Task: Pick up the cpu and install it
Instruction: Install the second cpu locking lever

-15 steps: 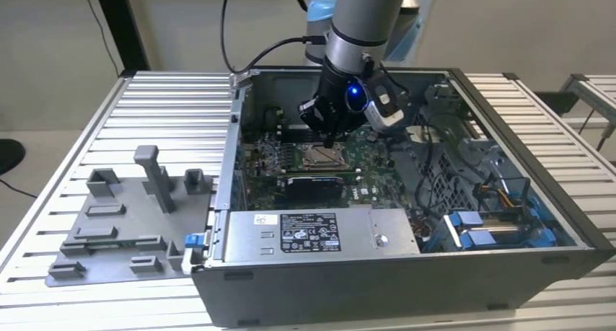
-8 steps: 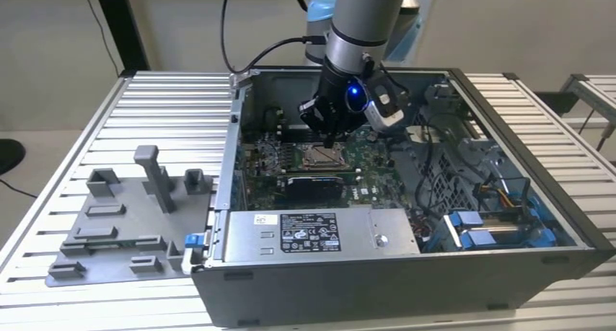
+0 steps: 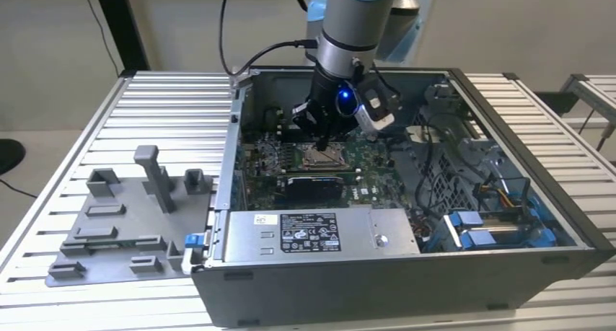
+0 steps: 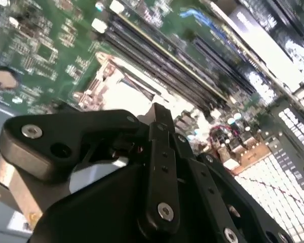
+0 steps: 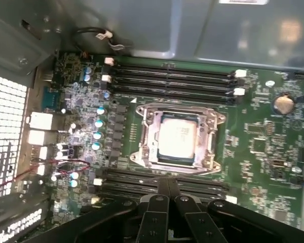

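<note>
The arm (image 3: 347, 28) was held near vertical, wrist pointed downward. The gripper (image 3: 324, 140) was seen at its lower end, and its dark fingers (image 5: 167, 190) were brought together, tips touching, with nothing seen between them.

The arm (image 3: 348, 28) is a silver-grey tube with a pale blue joint cap at its top, and black cables loop beside it. At its wrist a small blue light (image 3: 344, 95) glows. The hand (image 4: 154, 119) is matte black, built of jointed links fastened with bright round screws (image 4: 165, 211).
</note>
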